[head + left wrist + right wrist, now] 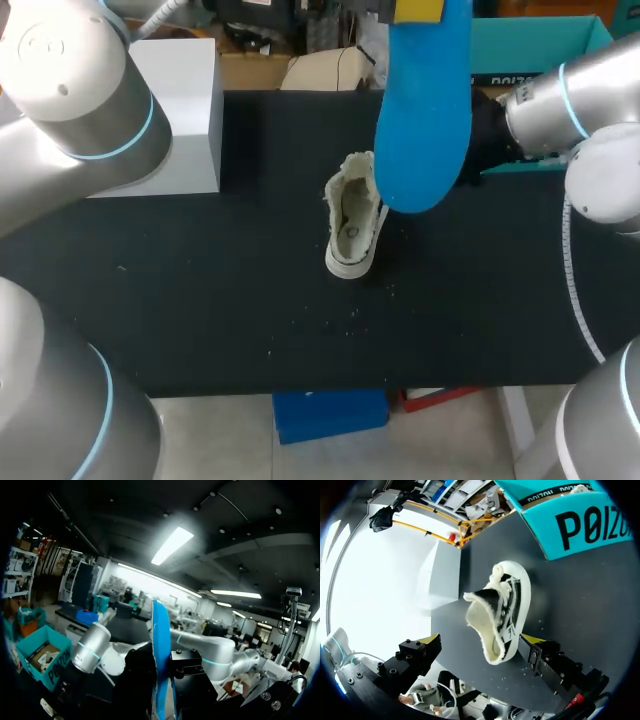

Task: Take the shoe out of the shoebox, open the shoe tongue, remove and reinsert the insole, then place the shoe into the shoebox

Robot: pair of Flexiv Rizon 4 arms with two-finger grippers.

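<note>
A blue insole (425,110) hangs high above the table, held upright at its top end by my left gripper (418,8). In the left wrist view the insole (161,645) stands edge-on between the left gripper's (162,690) dark fingers. The cream-lined low shoe (352,218) lies on the black table (200,280), tongue pulled open. My right gripper (480,647) is open; the shoe (502,610) lies ahead of it, between its spread fingers, untouched. In the head view the insole hides most of the right gripper; its black wrist (492,130) shows at the right.
The teal shoebox (530,45) stands open at the back right of the table, close behind the right arm (565,95); in the right wrist view the shoebox (580,520) sits beyond the shoe. A white box (180,110) stands at the back left.
</note>
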